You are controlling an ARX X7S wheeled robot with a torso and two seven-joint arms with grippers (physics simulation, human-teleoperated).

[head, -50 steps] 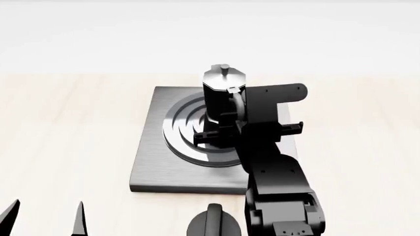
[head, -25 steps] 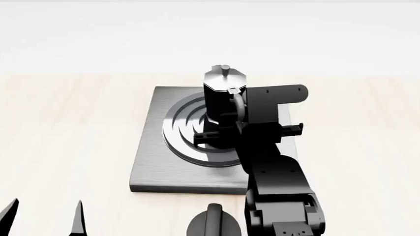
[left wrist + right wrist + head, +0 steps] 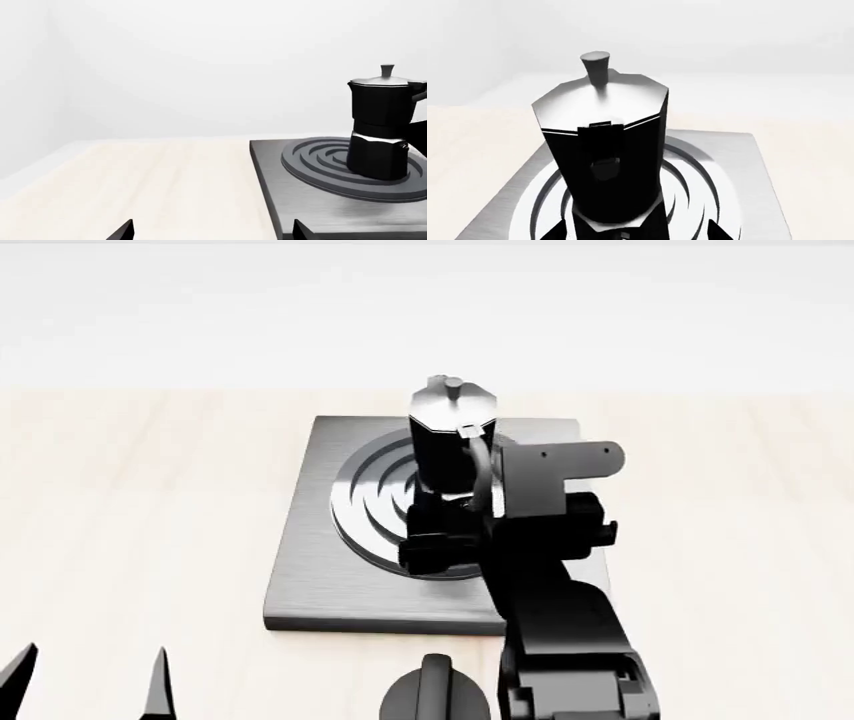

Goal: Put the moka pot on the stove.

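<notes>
The moka pot (image 3: pixel 451 435) now stands on the stove (image 3: pixel 310 580) — right claw (image 3: pixel 447 530) spread, released; left claw (image 3: pixel 87 685) open, empty.

From the head view, the black right arm covers the near right corner of the flat grey metal stove (image 3: pixel 314 570) and the lower body of the small black faceted moka pot (image 3: pixel 447 435). The right gripper (image 3: pixel 441 530) is a dark mass; its jaws cannot be made out. The black round knob (image 3: pixel 434 695) is cut by the bottom edge. Only the left gripper's (image 3: pixel 87 685) two tips show.
</notes>
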